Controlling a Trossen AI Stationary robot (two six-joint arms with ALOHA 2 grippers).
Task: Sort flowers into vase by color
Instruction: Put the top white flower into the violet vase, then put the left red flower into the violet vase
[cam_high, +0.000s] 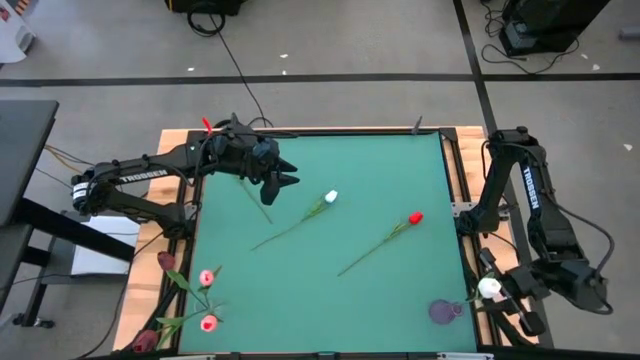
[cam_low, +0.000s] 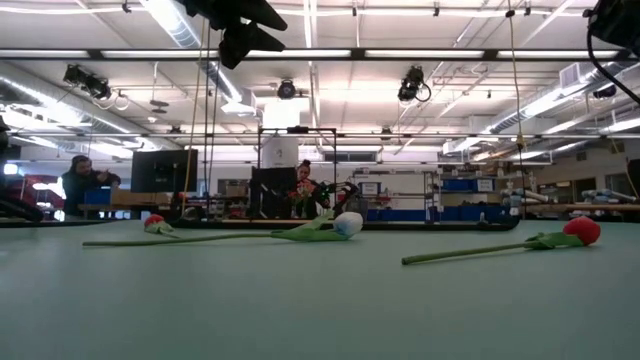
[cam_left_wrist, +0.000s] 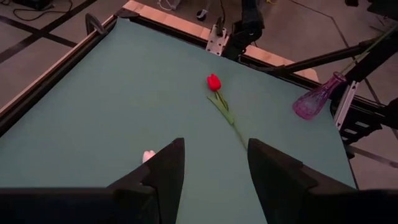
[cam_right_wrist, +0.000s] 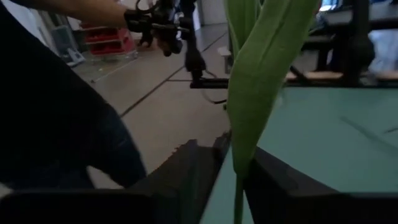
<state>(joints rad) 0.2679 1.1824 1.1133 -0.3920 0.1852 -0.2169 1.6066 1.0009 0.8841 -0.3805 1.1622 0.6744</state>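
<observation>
Where the right gripper (cam_high: 510, 285) sits: off the green mat's (cam_high: 320, 270) near right corner, above the table's frame.
Right gripper's fingers: parted, with a green stem and leaf (cam_right_wrist: 255, 81) standing between them (no pinch on the stem shows).
White tulip at that gripper (cam_high: 489, 289): its head lies just beside the fingers, near the purple vase (cam_high: 442, 312).
Purple vase: on the mat's near right corner; upright or tipped, I cannot tell.
Left gripper (cam_high: 285, 178): above the mat's far left part, fingers spread apart, nothing between them.
Second white tulip (cam_high: 331, 197): flat on the mat near its middle, stem running toward the near left.
Red tulip (cam_high: 415, 217): flat on the mat, right of the second white tulip, apart from it.
Pink tulips (cam_high: 207, 277): along the mat's near left edge, with dark red tulips (cam_high: 166, 261) beside them.
</observation>
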